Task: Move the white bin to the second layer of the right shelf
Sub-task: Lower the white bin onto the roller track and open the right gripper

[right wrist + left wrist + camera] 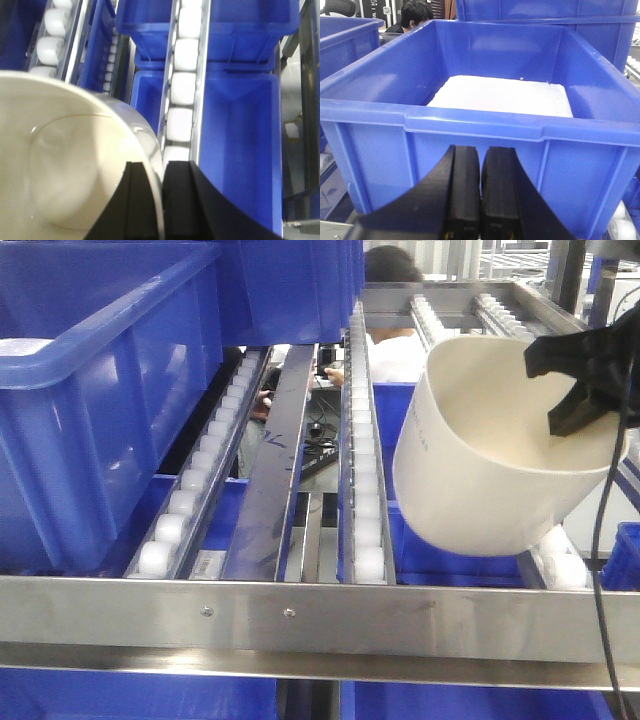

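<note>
Your right gripper (580, 390), a black two-fingered claw, is clamped on the rim of the cream-white smooth plastic bin (480, 470): in the right wrist view one finger (141, 200) sits inside the wall and the other outside, with only the thin rim between them. You are holding the bin tilted, its open mouth facing up and towards the right, above the right-hand side of the sloped steel-framed rack level (300, 615), whose rails of small white rollers (365, 470) run away from the flat steel front bar. The tub's lower edge hangs just over the right-hand roller rail; whether it touches the rollers cannot be told from these views. The right wrist view shows the bin's bare interior (65, 170) with a roller rail (182, 85) just beside its wall and blue crates below. On the left side of the same level stands a large blue rectangular plastic crate (90, 390), resting on the left rollers. Your left gripper (480, 195) faces that crate's front wall (470, 155), its black fingers pressed together with nothing between them; a white ribbed sheet (505, 95) lies inside the crate. A dark-haired person (390, 280) in white is visible behind the rack.
</note>
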### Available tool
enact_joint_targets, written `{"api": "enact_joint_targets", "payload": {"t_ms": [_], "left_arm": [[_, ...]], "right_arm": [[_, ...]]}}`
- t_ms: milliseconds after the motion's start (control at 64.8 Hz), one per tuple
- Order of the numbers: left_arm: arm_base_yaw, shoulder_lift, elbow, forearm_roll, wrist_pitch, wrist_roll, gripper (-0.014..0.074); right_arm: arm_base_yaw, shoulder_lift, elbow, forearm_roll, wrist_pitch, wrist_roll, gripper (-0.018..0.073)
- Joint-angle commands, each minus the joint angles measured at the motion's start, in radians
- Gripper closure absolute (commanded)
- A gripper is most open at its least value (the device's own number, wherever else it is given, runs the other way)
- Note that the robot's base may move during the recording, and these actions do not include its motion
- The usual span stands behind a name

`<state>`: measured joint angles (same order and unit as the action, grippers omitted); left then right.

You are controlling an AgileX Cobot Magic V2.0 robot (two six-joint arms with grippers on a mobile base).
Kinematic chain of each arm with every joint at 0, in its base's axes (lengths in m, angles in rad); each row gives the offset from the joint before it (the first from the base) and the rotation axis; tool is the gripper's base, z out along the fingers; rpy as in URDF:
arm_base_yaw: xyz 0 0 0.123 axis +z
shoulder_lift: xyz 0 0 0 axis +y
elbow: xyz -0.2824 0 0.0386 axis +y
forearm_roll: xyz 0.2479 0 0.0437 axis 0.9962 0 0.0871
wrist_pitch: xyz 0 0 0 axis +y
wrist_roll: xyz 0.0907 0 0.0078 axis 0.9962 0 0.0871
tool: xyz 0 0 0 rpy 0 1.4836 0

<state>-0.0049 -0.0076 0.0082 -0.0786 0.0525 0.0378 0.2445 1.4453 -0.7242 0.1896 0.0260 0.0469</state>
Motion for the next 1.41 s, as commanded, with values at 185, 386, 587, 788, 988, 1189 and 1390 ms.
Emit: {"api": "enact_joint_targets", "payload": {"t_ms": [185, 386, 587, 788, 988, 1189, 1390], "left_arm": [[0.000, -0.016, 0.027, -0.007, -0.081, -0.004, 0.0512], [0.000, -0.016, 0.027, -0.007, -0.081, -0.004, 0.0512], [0.000, -0.016, 0.027, -0.007, -0.081, -0.004, 0.0512], [0.000, -0.016, 0.027, -0.007, -0.081, -0.004, 0.0512], [0.000, -0.016, 0.027, -0.007, -0.081, -0.004, 0.0512], [0.000, -0.016, 0.027, -0.007, -0.081, -0.004, 0.0512], [0.000, -0.016, 0.027, -0.007, -0.081, -0.004, 0.0512]], "right_arm": [[0.024, -0.029, -0.038, 0.013, -0.047, -0.002, 0.0501], [0.024, -0.029, -0.035, 0.013, -0.006, -0.002, 0.0501], [0.024, -0.029, -0.035, 0.013, 0.019, -0.002, 0.0500], [0.024, -0.029, -0.035, 0.013, 0.023, -0.002, 0.0494], [0.024, -0.029, -0.035, 0.013, 0.036, -0.002, 0.0282], [0.024, -0.032, -0.035, 0.013, 0.035, -0.002, 0.0135], [0.024, -0.076, -0.036, 0.012, 0.044, -0.002, 0.0090]]}}
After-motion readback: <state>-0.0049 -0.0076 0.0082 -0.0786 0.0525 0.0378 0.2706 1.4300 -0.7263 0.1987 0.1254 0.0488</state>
